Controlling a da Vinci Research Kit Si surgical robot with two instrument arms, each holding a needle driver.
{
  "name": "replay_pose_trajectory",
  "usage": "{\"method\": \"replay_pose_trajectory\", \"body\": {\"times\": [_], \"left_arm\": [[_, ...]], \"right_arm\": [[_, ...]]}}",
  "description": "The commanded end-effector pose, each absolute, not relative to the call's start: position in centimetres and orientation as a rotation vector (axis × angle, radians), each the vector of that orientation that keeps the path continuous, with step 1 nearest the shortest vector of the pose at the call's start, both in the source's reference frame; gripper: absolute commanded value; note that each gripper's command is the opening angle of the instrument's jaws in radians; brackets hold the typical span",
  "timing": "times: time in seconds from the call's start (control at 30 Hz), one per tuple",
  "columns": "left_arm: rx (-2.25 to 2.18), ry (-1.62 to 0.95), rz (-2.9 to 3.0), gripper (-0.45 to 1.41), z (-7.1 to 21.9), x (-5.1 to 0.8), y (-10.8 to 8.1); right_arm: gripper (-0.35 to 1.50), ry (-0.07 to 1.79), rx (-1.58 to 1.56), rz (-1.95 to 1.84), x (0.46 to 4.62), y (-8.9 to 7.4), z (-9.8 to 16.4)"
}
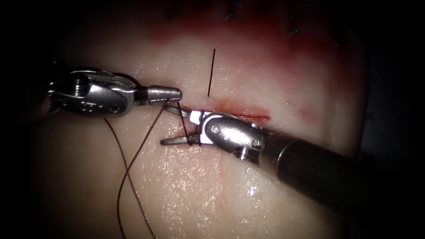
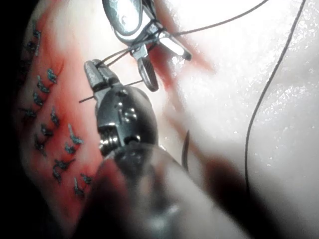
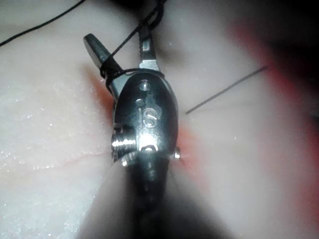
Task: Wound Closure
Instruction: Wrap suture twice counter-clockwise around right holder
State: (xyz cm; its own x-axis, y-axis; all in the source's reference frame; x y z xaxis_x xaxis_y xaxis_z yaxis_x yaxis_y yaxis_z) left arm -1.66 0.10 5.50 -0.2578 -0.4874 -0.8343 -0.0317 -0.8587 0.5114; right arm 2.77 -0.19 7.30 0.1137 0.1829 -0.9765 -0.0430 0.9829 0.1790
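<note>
Tissue [image 1: 186,186] — thread [image 1: 128,177] around right tool's fingers [image 3: 97,50]

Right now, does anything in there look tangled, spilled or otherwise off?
Thread is looped around the right tool's open jaws. The left tool, jaws shut, holds the thread. A short thread end stands out of the tissue by the cut. Red fluid stains the tissue beyond.

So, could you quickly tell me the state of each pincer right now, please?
Left pincer: closed on the thin dark suture thread.
Right pincer: open, the thread wrapped around its jaws, gripping nothing.
</note>
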Motion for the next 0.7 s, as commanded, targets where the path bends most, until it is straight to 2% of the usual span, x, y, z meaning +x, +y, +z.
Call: {"method": "replay_pose_trajectory", "body": {"times": [0.03, 0.37, 0.57, 0.7], "left_arm": [[1.715, -0.612, -2.187, -0.35, 5.6, -1.70, 0.2], [1.754, -0.495, -2.193, -0.35, 6.2, -1.74, 0.3], [1.741, -0.441, -2.218, -0.35, 6.6, -1.75, 0.2], [1.741, -0.426, -2.231, -0.35, 6.7, -1.71, 0.1]], "right_arm": [[1.22, 1.443, 0.135, 0.158, 2.83, -0.2, 7.4], [1.14, 1.506, 0.249, 0.108, 2.84, -0.3, 7.4], [0.87, 1.624, 0.332, 0.119, 2.76, -0.3, 7.4], [0.87, 1.662, 0.329, 0.149, 2.66, -0.3, 7.4]]}}
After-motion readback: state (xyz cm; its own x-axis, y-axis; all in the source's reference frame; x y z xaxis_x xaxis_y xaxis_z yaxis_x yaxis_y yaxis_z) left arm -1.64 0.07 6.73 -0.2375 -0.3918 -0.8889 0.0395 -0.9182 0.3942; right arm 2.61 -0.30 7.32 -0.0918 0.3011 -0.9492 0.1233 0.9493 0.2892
